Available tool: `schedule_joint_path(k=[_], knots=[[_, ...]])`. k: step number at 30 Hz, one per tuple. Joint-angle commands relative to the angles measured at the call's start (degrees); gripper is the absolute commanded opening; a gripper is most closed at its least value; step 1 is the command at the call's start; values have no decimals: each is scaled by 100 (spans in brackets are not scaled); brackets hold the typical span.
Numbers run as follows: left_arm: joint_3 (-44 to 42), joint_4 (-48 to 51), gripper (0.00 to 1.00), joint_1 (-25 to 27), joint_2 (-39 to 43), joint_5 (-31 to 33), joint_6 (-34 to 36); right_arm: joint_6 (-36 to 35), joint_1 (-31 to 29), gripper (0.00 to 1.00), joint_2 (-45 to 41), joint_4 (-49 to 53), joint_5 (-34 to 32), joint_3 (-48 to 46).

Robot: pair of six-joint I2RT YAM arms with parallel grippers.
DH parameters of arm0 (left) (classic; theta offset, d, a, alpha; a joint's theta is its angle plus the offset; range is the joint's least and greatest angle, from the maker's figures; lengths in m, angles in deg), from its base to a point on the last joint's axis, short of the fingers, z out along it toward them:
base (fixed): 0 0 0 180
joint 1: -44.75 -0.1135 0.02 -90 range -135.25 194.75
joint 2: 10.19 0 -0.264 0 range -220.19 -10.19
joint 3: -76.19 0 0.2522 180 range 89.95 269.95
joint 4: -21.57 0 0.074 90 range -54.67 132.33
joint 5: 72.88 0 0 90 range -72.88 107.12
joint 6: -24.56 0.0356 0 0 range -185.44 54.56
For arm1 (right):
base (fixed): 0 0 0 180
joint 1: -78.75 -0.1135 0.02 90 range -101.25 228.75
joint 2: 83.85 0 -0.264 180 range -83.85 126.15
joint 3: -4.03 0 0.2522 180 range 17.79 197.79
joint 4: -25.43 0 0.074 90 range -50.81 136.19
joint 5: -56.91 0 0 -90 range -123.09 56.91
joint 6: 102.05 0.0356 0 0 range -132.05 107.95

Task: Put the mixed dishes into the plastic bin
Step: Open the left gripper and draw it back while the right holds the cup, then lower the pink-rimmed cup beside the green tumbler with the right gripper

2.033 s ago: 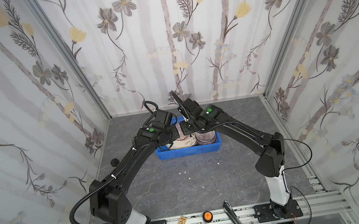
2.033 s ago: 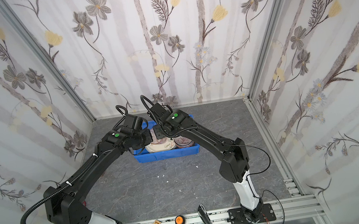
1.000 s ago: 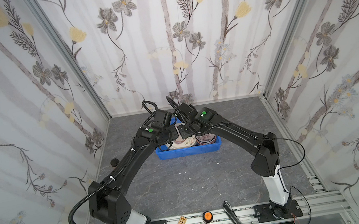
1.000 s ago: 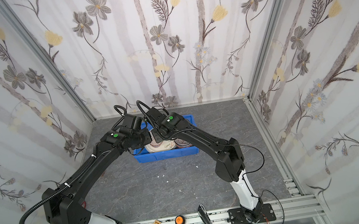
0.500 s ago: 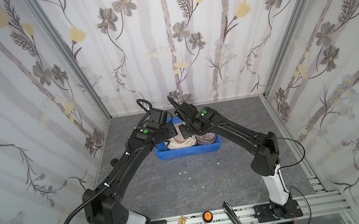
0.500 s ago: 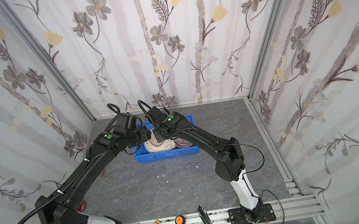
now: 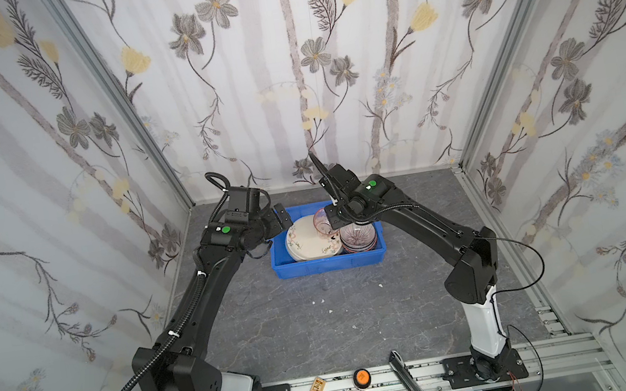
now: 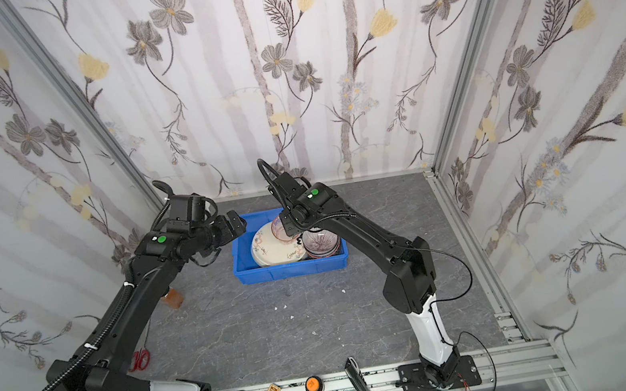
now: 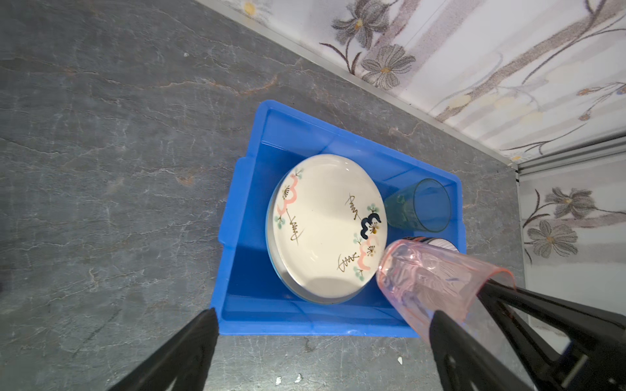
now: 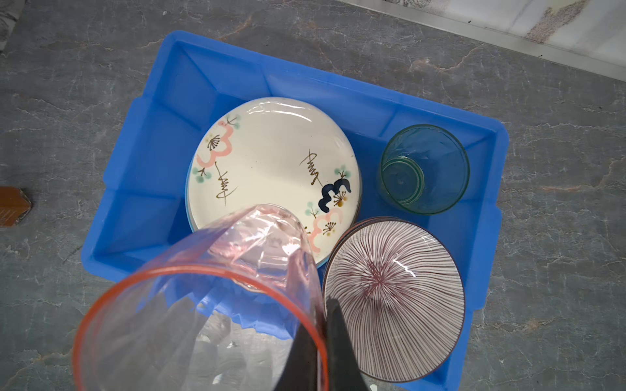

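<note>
The blue plastic bin (image 7: 330,265) (image 8: 293,269) stands at the back middle of the table. In it lie a cream plate with drawings (image 9: 325,220) (image 10: 267,162), a green tumbler (image 9: 420,206) (image 10: 423,169) and a striped bowl (image 10: 393,284) (image 7: 357,236). My right gripper (image 10: 321,315) (image 7: 329,219) is shut on the rim of a pink tumbler (image 10: 203,304) (image 9: 433,274). The tumbler hangs tilted over the bin, its base toward the plate. My left gripper (image 9: 323,316) (image 7: 279,220) is open and empty at the bin's left end. Both its fingers (image 9: 450,342) are well clear of the pink tumbler.
An amber jar (image 8: 173,299) and red-handled scissors (image 8: 140,359) lie on the left of the table, partly behind my left arm. An orange knob (image 7: 361,377) and small tools sit on the front rail. Papered walls close in three sides.
My left gripper has opened wide and drawn back leftward from over the bin. The right gripper has closed on the pink tumbler above the bin.
</note>
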Motion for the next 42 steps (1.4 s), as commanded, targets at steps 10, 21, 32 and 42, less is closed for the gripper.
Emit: schedule_joint_path(k=[10, 21, 32, 42], knots=[[640, -892, 100, -551, -1121, -425, 1141, -25, 830, 0, -208, -487, 93, 1], [111, -1560, 100, -1072, -1149, -1150, 779, -51, 1511, 0, 180, -823, 331, 66], [-202, -1724, 100, -1541, -994, -1332, 582, -139, 1658, 0, 783, -838, 402, 379], [-254, -1783, 100, -1623, -1035, -1465, 511, -165, 1721, 0, 1017, -834, 238, 384]])
